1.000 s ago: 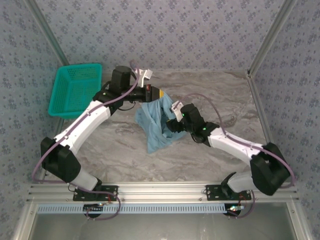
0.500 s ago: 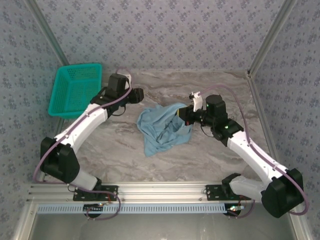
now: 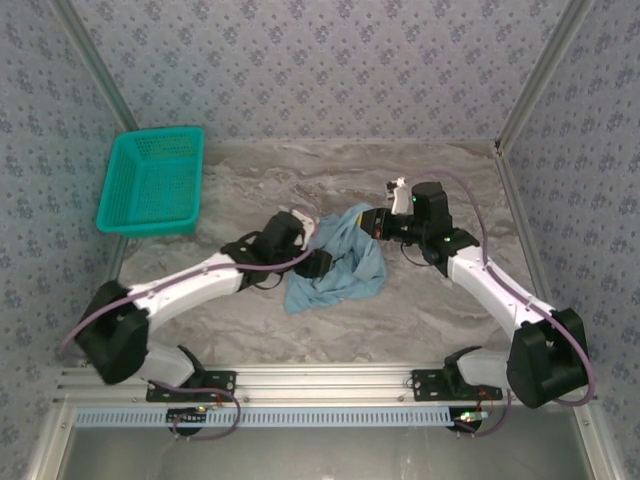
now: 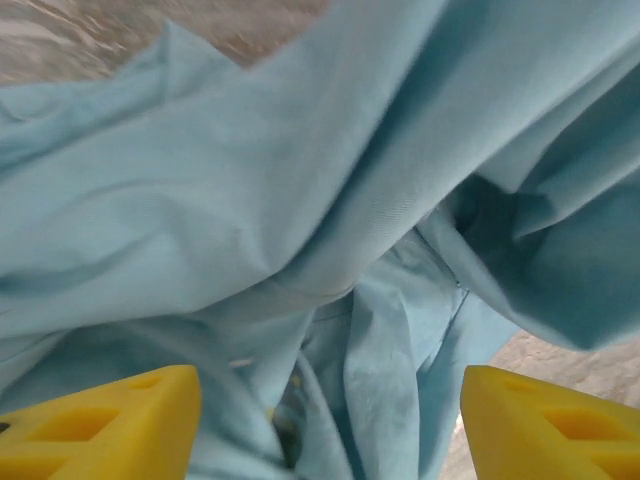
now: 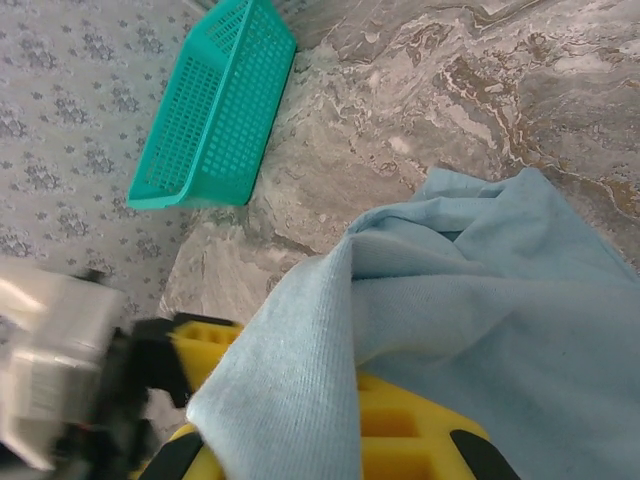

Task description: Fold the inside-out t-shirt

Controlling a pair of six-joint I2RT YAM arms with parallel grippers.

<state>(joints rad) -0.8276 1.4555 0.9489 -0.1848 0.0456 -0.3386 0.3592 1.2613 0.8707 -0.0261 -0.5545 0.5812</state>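
On the marbled tabletop (image 3: 450, 170), the crumpled t-shirt (image 3: 352, 275) lies mid-table. The right jaws are clamped on its 1 o'clock corner. The left jaws gape at its 9 o'clock edge, with loose cloth just ahead.

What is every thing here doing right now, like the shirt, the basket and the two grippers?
t-shirt: crumpled in a heap on the table, not folded yet, one edge pinched up.
left gripper: open, fingers spread wide right over the t-shirt.
right gripper: shut on the t-shirt's edge, cloth draped over its fingers.
basket: upright at the far left, apart from the t-shirt.
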